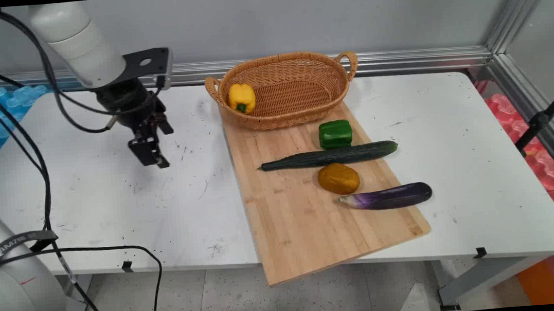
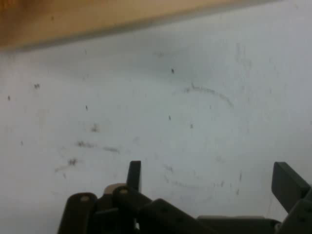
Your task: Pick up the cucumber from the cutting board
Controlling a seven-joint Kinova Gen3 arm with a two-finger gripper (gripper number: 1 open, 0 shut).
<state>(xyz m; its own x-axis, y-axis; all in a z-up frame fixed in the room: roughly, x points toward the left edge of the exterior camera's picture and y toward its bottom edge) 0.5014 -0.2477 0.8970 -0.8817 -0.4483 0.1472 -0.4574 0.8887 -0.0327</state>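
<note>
White desk point(image 1: 115, 210) under grey wall: main view shows the tool point(image 1: 152, 147) hanging empty over bare surface, well left of the cutting board point(image 1: 306, 221) and basket point(image 1: 284, 89). Hand view shows fingers point(image 2: 288, 183) spread wide, board edge point(image 2: 73, 22) beyond; a careless descent could strike the desk.

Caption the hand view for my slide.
Open hand above bare white table, edge of wooden board at top.
</note>
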